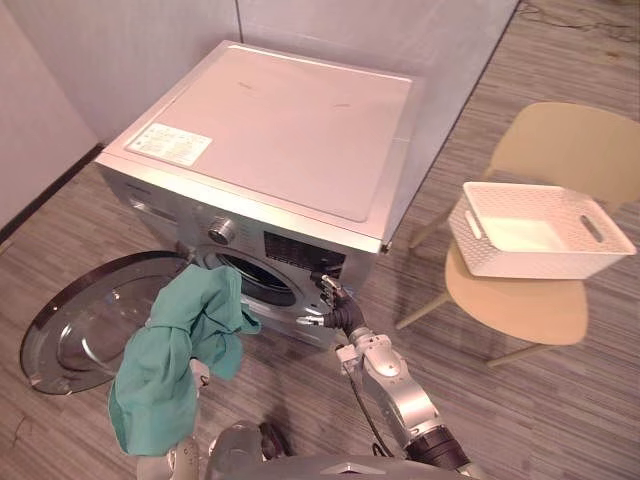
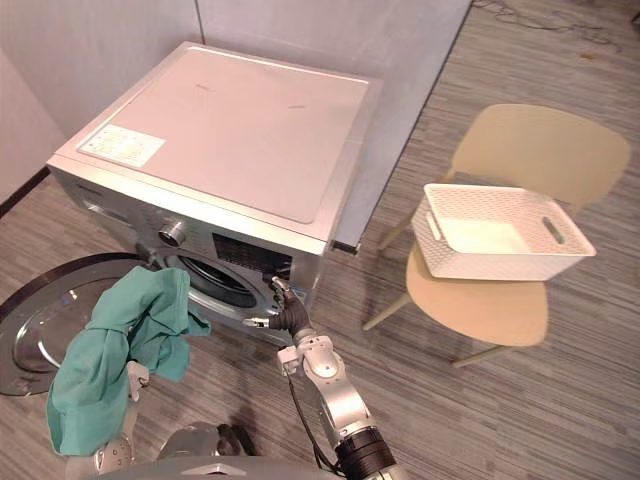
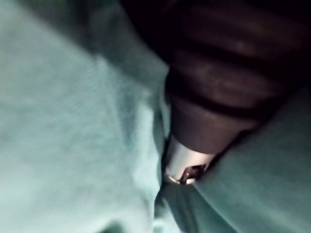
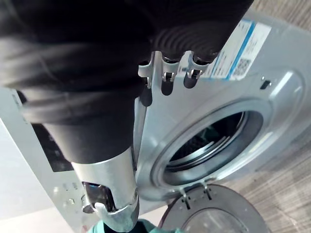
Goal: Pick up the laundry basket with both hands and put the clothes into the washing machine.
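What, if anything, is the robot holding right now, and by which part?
The green cloth hangs bunched over the left robot hand, which is buried in its folds, so the exact grip cannot be told. The right robot hand holds nothing.

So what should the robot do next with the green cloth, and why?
Probably ease the left hand forward into the drum opening: the teal cloth hangs over it just in front of the washing machine, the door lies open, and the white basket on the chair is empty.
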Tool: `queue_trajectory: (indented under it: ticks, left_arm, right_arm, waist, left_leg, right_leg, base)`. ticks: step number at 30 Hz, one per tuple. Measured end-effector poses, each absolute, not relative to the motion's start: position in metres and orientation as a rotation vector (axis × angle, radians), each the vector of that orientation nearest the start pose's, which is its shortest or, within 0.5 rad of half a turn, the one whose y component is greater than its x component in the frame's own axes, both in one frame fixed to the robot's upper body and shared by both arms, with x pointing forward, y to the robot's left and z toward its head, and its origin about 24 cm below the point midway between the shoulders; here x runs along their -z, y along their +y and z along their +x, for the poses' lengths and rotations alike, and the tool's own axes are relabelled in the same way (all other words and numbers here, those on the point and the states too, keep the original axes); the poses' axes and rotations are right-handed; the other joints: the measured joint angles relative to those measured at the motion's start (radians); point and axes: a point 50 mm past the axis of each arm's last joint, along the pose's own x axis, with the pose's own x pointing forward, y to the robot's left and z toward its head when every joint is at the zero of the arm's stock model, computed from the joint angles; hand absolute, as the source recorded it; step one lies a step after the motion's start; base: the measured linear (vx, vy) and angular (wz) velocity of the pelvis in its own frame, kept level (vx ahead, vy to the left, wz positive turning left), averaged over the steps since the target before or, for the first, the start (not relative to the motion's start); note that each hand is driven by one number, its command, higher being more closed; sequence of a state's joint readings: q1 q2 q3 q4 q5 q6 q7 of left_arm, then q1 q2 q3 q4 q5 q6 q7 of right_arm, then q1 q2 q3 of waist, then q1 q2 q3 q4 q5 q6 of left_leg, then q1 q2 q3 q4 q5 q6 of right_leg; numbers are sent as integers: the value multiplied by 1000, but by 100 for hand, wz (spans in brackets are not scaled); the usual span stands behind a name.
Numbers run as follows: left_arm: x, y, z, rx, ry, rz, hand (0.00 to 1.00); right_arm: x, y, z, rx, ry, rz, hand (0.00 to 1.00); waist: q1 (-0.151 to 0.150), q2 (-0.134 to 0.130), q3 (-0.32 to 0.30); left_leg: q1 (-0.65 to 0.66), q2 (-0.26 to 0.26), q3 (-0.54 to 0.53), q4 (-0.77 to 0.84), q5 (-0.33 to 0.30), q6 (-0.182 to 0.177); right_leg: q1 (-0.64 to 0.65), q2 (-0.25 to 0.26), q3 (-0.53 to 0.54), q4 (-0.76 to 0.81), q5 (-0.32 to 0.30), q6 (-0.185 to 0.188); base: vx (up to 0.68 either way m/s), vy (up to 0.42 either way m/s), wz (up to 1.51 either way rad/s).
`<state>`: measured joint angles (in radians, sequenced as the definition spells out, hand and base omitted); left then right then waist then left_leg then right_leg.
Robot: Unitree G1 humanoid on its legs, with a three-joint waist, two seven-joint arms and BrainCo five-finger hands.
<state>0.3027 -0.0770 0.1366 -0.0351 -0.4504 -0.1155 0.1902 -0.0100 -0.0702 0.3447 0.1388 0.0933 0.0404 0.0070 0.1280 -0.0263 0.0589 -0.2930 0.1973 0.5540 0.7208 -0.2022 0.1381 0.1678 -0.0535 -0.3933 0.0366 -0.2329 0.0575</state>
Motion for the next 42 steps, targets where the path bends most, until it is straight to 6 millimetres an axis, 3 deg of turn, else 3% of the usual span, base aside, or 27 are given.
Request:
queue_trajectory:
  ticks: [1, 2, 4, 6, 8, 9, 10, 11, 12, 15, 17, 19, 22, 23, 24, 25, 27, 29, 31, 34, 36, 37, 39, 42]
  left_arm:
    - [14, 198, 176, -498, 157, -472, 100]
    - [15, 197, 176, -495, 167, -477, 100]
    - [22, 193, 177, -481, 197, -489, 100]
    - [33, 190, 172, -485, 256, -489, 100]
    - [40, 189, 169, -488, 289, -488, 100]
    - [43, 187, 168, -487, 304, -488, 100]
    - [49, 183, 170, -475, 334, -490, 100]
    - [51, 178, 180, -450, 345, -487, 100]
    - [51, 176, 188, -434, 344, -481, 100]
    - [54, 177, 189, -439, 363, -470, 100]
    - [56, 180, 187, -443, 367, -459, 100]
    - [60, 188, 183, -466, 383, -445, 100]
    - [70, 196, 177, -519, 418, -481, 100]
    - [70, 196, 177, -526, 419, -495, 100]
    - [68, 194, 181, -526, 406, -521, 100]
    - [63, 187, 192, -509, 379, -554, 100]
    - [58, 179, 201, -502, 353, -599, 100]
    - [51, 176, 213, -488, 321, -624, 100]
    - [34, 180, 234, -502, 237, -668, 100]
    - [-1, 197, 271, -609, 77, -772, 100]
    - [-15, 205, 289, -663, 35, -830, 100]
    - [-26, 213, 300, -701, 0, -871, 100]
    - [-45, 224, 315, -750, -64, -937, 100]
    - [-104, 228, 350, -704, -201, -1050, 100]
  right_arm:
    - [0, -80, 235, -345, 207, -8, 0]
    - [2, -80, 233, -346, 214, -8, 0]
    - [7, -82, 228, -339, 237, -3, 0]
    - [14, -84, 220, -332, 271, 4, 0]
    - [25, -89, 214, -316, 317, 1, 0]
    - [30, -93, 213, -301, 337, -13, 0]
    - [43, -107, 210, -235, 392, -34, 0]
    - [58, -123, 202, -143, 465, -63, 0]
    - [67, -132, 197, -69, 514, -75, 0]
    - [91, -166, 167, 133, 653, -126, 0]
    - [113, -200, 138, 310, 802, -135, 0]
    - [127, -212, 116, 408, 903, -115, 0]
    - [142, -228, 92, 508, 1020, -59, 0]
    - [146, -230, 86, 527, 1048, -44, 0]
    - [148, -233, 81, 556, 1071, -14, 0]
    - [148, -236, 80, 569, 1069, -7, 0]
    - [146, -238, 82, 577, 1052, 5, 0]
    - [145, -233, 88, 552, 1033, -2, 0]
    - [136, -226, 107, 488, 959, -44, 0]
    - [104, -218, 149, 424, 736, -86, 0]
    - [90, -212, 164, 398, 651, -104, 0]
    - [83, -208, 169, 385, 608, -88, 0]
    - [71, -207, 171, 382, 540, -59, 0]
    - [52, -208, 170, 373, 442, -4, 0]
  waist:
    - [-4, 0, 7]
    - [-8, -12, 14]
    - [-28, 3, 26]
    - [-50, 11, 28]
    - [-64, 46, 19]
    - [-71, 59, 15]
    - [-92, 79, 6]
    - [-116, 52, 21]
    - [-116, 23, 40]
    - [-129, 12, 49]
    - [-135, 23, 64]
    - [-144, 17, 76]
    - [-163, 4, 85]
    - [-163, 5, 90]
    - [-167, 3, 114]
    - [-163, 20, 159]
    - [-158, 29, 190]
    - [-162, 19, 224]
    - [-161, 1, 289]
    - [-157, -52, 336]
    - [-162, -80, 375]
    - [-165, -96, 404]
    - [-191, -97, 417]
    - [-199, -102, 457]
  left_leg:
    - [-45, 0, -101, 76, 41, -82]
    - [-57, 3, -135, 98, 27, -118]
    - [-90, 45, -234, 92, -1, -155]
    - [-83, 79, -395, -32, 29, -208]
    - [-13, 121, -560, -253, 119, -229]
    - [13, 130, -583, -309, 176, -228]
    - [43, 115, -584, -359, 118, -334]
    - [47, 73, -549, -385, 82, -356]
    - [40, 33, -523, -377, 82, -341]
    - [14, -4, -433, -329, 46, -278]
    - [32, 4, -344, -329, 29, -247]
    - [61, 8, -280, -359, 31, -238]
    - [77, 19, -232, -366, 34, -241]
    - [73, 21, -230, -365, 38, -245]
    - [68, 28, -237, -372, 57, -248]
    - [64, 39, -245, -381, 82, -250]
    - [25, 54, -254, -391, 109, -247]
    - [-5, 71, -260, -383, 125, -236]
    - [-50, 113, -262, -302, 127, -232]
    - [-185, 165, -259, -236, 131, -239]
    - [-193, 167, -224, -260, 147, -228]
    - [-201, 178, -185, -266, 154, -225]
    - [-281, 202, -162, -215, 161, -235]
    - [-438, 253, -132, -140, 157, -229]
  right_leg:
    - [19, -8, 8, 5, 4, -3]
    - [18, -16, 8, 17, 5, -2]
    - [-3, -45, 17, 83, 4, -1]
    - [-28, -73, 62, 132, 9, 8]
    - [-29, -75, 107, 121, 23, 48]
    - [-29, -76, 112, 114, 24, 70]
    - [-30, -103, 116, 93, 31, 111]
    - [-36, -157, 113, 81, 52, 149]
    - [-57, -204, 118, 80, 78, 168]
    - [-147, -259, 181, 105, 194, 171]
    - [-246, -282, 155, 179, 259, 69]
    - [-301, -295, 63, 240, 226, 4]
    - [-309, -261, 24, 222, 147, 20]
    - [-308, -254, 25, 210, 141, 38]
    - [-305, -243, 19, 205, 146, 82]
    - [-315, -234, 13, 225, 138, 95]
    - [-380, -229, 17, 287, 108, 102]
    - [-413, -230, -2, 352, 72, 97]
    - [-432, -227, -27, 436, 36, 80]
    - [-569, -224, -29, 547, 0, 47]
    - [-613, -228, -16, 568, -3, 41]
    - [-646, -231, -1, 587, -4, 36]
    - [-732, -237, 13, 626, -7, 27]
    - [-874, -237, 17, 686, -7, 20]
  base:
    - [-33, 22, -32]
    - [-34, 57, -35]
    - [-9, 143, -33]
    - [36, 201, -50]
    - [96, 321, -64]
    - [129, 451, -48]
    - [118, 602, -5]
    - [93, 598, 1]
    - [36, 477, -4]
    - [-5, 393, -73]
    - [-41, 336, -104]
    - [-72, 197, -101]
    - [-110, 2, -60]
    - [-104, -111, -17]
    - [-90, -112, 7]
    - [-103, -130, 15]
    - [-163, -167, 15]
    - [-155, -206, 29]
    - [-133, -147, 35]
    - [-134, -78, 10]
    - [-117, -50, -10]
    - [-114, -37, -19]
    - [-99, 5, -13]
    - [-76, 42, 1]
